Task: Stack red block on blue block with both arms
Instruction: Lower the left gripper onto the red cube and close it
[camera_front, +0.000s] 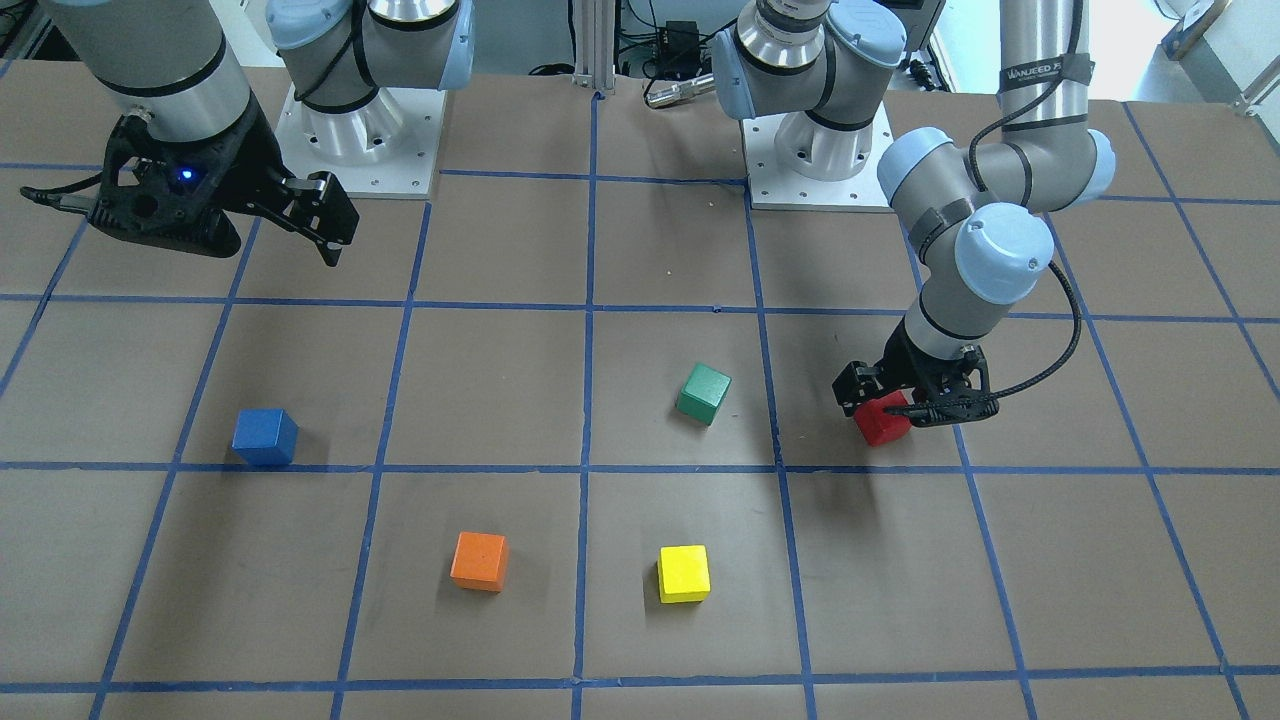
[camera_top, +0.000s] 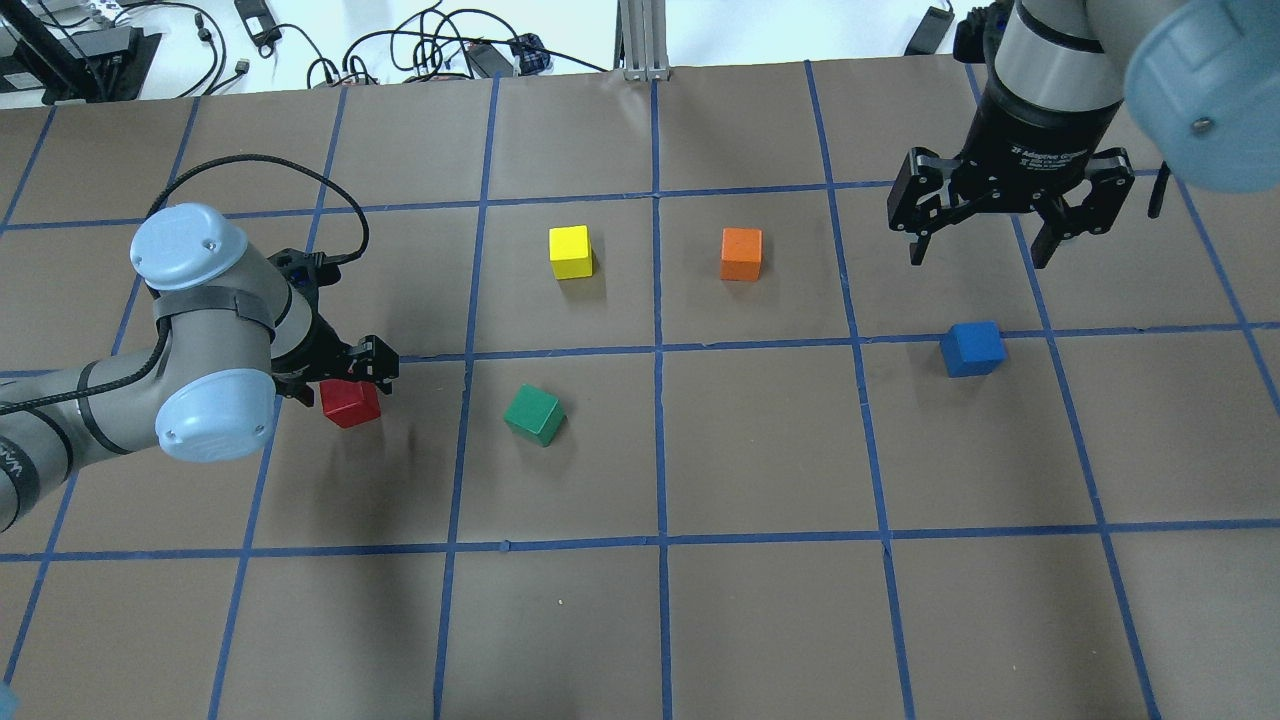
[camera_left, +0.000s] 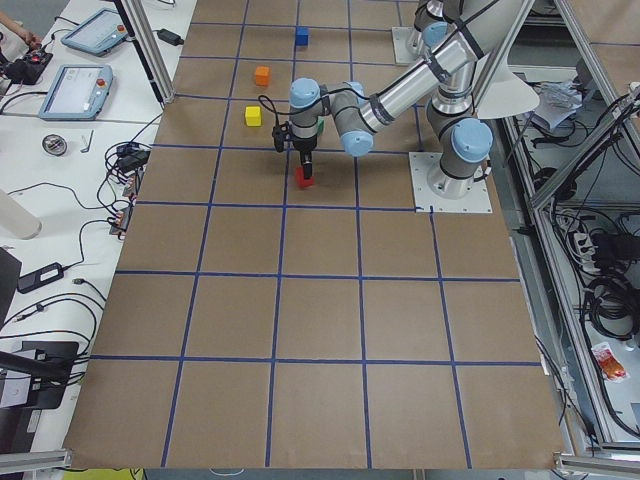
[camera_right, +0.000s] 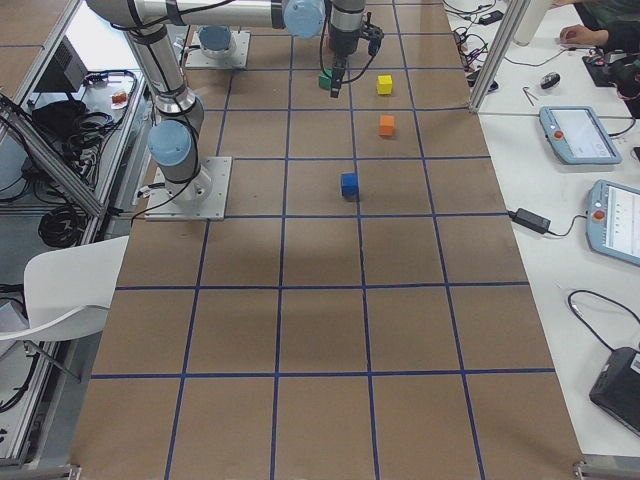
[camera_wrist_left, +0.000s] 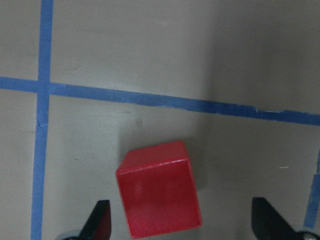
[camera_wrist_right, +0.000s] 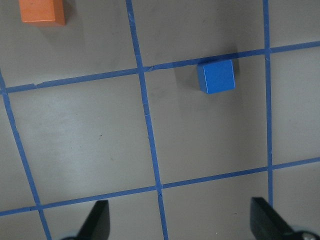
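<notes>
While left jaws spread astride red block (camera_wrist_left: 159, 192), right jaws, labelled "2F Adaptive", spread.

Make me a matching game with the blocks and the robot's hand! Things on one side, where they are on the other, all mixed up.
Things:
1. red block
2. blue block
3. yellow block
4. right gripper

Places:
A. next to the orange block
B. open, up in the air, holding nothing
C. between the open left gripper's fingers
D. right by a blue tape line, on the right arm's side

Pairs: 1-C, 2-D, 3-A, 4-B
</notes>
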